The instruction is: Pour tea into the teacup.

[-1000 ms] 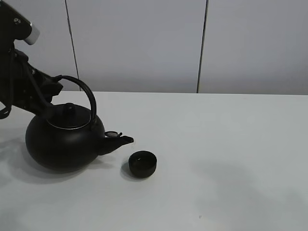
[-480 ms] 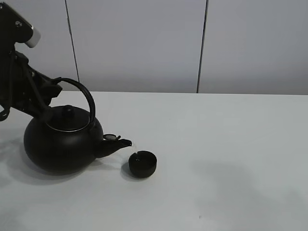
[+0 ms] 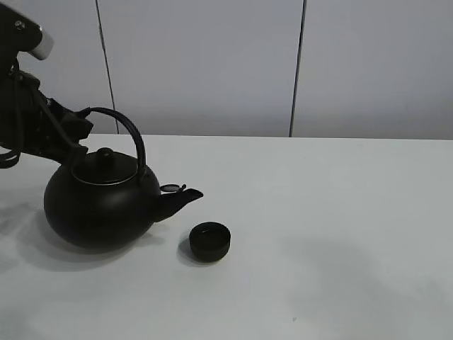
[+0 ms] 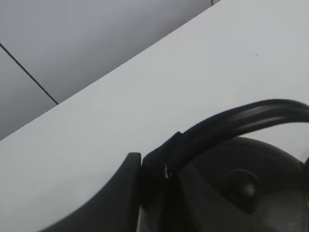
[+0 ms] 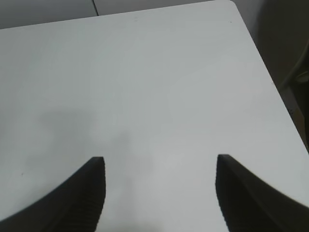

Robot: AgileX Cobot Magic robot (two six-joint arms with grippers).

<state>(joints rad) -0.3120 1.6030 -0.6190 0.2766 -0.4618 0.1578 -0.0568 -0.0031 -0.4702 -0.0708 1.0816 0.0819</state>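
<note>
Left end effector [image 4: 157, 169] is squeezing shut on the black arched handle [image 4: 231, 121] of the big round kettle [image 3: 99, 209]. In the high view, this end effector [image 3: 79, 127] is gripping the handle [image 3: 131, 131] down low on its left side, at the back of the kettle and away from the spout [image 3: 180, 200]. The kettle is sitting almost level at the left side of the white table [image 3: 340, 212]. I cannot tell if its bottom is touching the table. Its lid [image 3: 105, 168] is sitting on top, with a small round knob [image 3: 105, 153] in the middle. The spout is pointing to the right, and a little round flap [image 3: 170, 188] is showing on top of it.

The teacup [image 3: 210, 240] is standing upright on the table, just beside the kettle and not touching it. It is sitting a little to the right of the spout tip and closer to the camera. Its inside is looking dark, and I cannot tell if any tea is in it.

The right end effector [image 5: 159, 166] is hanging over a bare part of the table [image 5: 145, 72] near its corner. Its two dark fingers [image 5: 91, 188] are standing wide apart and holding nothing.

A pale grey wall [image 3: 212, 64] is standing behind the table.
</note>
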